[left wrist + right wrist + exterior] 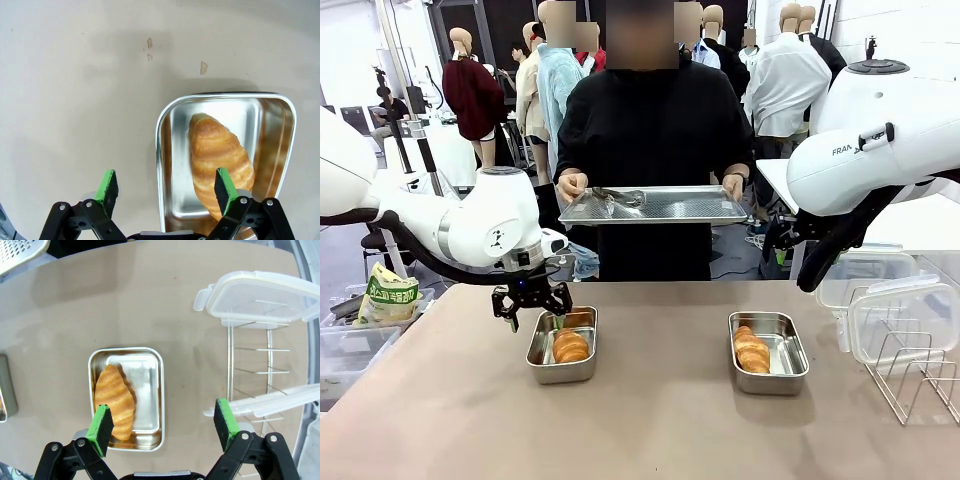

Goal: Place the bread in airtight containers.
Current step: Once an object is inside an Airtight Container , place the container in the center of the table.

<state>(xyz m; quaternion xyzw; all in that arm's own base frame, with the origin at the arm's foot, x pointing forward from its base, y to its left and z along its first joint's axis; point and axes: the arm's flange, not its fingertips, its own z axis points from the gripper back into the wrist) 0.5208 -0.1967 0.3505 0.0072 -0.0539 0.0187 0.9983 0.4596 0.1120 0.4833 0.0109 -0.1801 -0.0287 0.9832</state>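
Front view: I find both steel containers open on the tabletop point(650, 430), one roll in each. The left container point(560, 372) stands under my left hand point(535, 318); its roll point(570, 347) lies flat on the floor of the box. The right container point(770, 382) stands well apart to the right, with its roll point(751, 352) against the left wall.

Left wrist view: the left hand's jaws stand wide apart and hold nothing. One green pad point(107, 186) hangs over bare tabletop, the other over the roll's near end. I cannot tell whether that pad touches the crust, but nothing is clamped.

Right wrist view: the right hand point(162, 427) is likewise spread wide and empty, hovering above the right container.

Lids: two clear lids point(900, 315) rest on the wire rack point(920, 380) at the right edge, neither on a box.

Person: stands at the far side holding a flat steel tray point(720, 212) in both hands, with tongs point(620, 197) lying on it.

Assessment: I judge the loading step complete, since each box has its bread. Outstanding, in my judgement: fetch each lid from the rack, seat it on its box and press it shut. Until that is done the containers are not airtight and I cannot sign the task off
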